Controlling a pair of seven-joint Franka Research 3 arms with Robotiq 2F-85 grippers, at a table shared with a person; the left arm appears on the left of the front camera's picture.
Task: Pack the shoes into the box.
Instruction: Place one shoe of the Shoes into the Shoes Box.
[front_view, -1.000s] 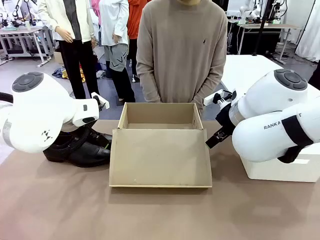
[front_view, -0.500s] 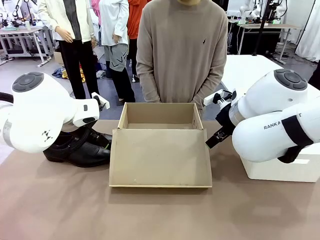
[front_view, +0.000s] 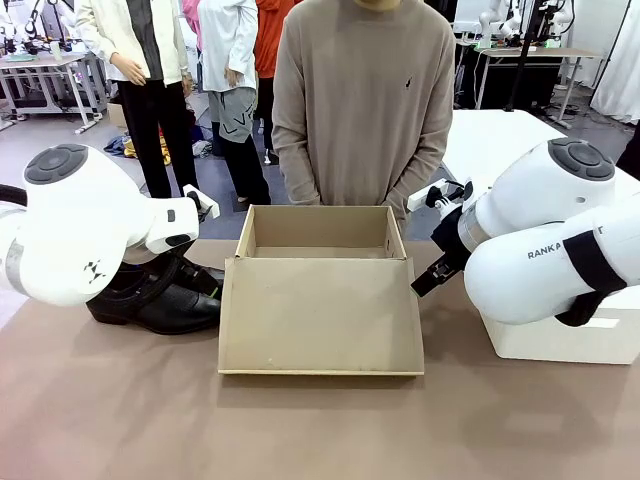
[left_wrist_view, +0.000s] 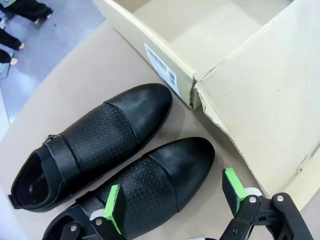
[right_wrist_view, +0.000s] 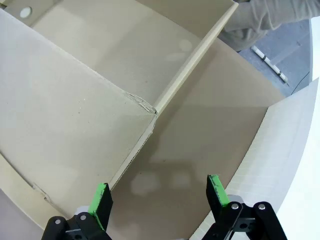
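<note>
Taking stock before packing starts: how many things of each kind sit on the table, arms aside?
black shoes: 2
cardboard box: 1
white block: 1
Total: 4

Box (front_view: 320, 320) interior open from above — shoes (front_view: 165, 305) just left, white block (front_view: 560, 340) right

The left arm (front_view: 80, 235) bends in from its side with the wrist tipped downward. The left gripper (left_wrist_view: 174, 196) has its jaws spread wide and its green pads (left_wrist_view: 114, 205) bare. The right arm (front_view: 545, 240) mirrors it, and the right gripper (right_wrist_view: 159, 194) is likewise spread and empty.
</note>
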